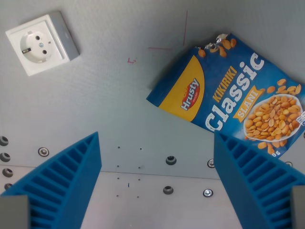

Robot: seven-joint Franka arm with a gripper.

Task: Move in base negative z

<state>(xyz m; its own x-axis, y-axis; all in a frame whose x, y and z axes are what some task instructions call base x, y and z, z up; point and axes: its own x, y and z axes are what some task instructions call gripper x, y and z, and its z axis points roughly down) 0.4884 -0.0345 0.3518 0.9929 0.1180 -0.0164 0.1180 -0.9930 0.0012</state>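
Gripper [157, 183] spread wide, blue ribbed fingers [66, 183] empty, over grey table [114, 105]. Peanut bag [228, 95] lies flat beyond finger on wrist view's right, apart. White socket [40, 43] far upper left.

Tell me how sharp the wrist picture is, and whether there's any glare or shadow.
Wrist view: even, soft light, no harsh glare; the peanut bag print and the socket are sharp, the bag casts only a faint shadow on the table; the blue fingers at the bottom edge are close and slightly soft, their lower parts cut off.
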